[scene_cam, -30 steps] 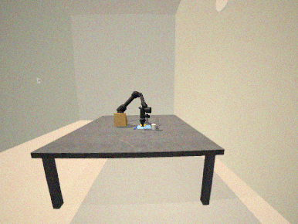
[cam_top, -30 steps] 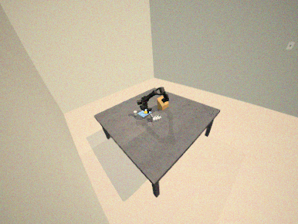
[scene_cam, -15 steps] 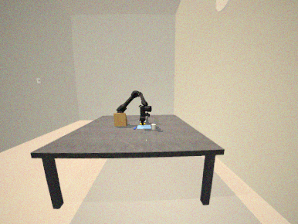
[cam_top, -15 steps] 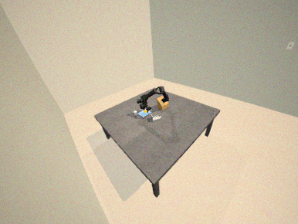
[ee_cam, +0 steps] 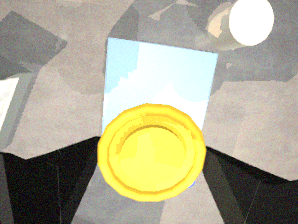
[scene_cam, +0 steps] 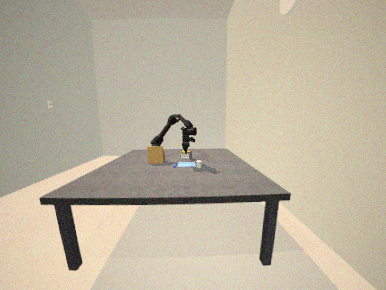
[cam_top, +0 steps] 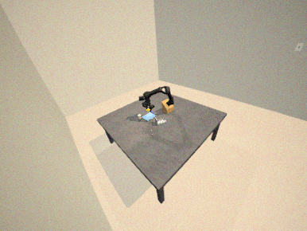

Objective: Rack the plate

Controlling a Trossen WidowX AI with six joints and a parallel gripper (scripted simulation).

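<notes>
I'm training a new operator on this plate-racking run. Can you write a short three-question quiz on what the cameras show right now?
1. True or false: the gripper is shut on the yellow plate.
2. In the wrist view, what lies under the plate?
A. a light blue mat
B. the dish rack
C. the brown box
3. Fill in: in the wrist view, the white cup sits at the upper ____ corner.

Key: 1 true; 2 A; 3 right.
</notes>
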